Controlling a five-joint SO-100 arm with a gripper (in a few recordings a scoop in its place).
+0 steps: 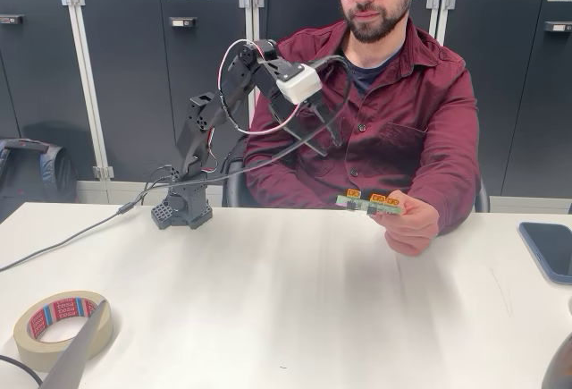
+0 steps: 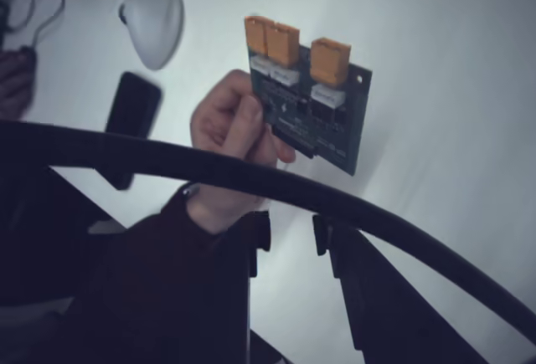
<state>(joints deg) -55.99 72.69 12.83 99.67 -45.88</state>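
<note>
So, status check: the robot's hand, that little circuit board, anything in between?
Robot hand open, empty, raised above the table. Circuit board with orange connectors held out in a person's hand, below it. Black cable crosses the wrist view.

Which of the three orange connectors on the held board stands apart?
The right connector in the wrist view; a gap separates it from the touching pair.

A hand (image 2: 228, 125) holds a circuit board (image 2: 322, 117) (orange connectors) beyond the parted claw (image 2: 291, 238).

Dark grey cabinets (image 1: 134, 67) behind a white table (image 1: 268, 300), even indoor light.
</note>
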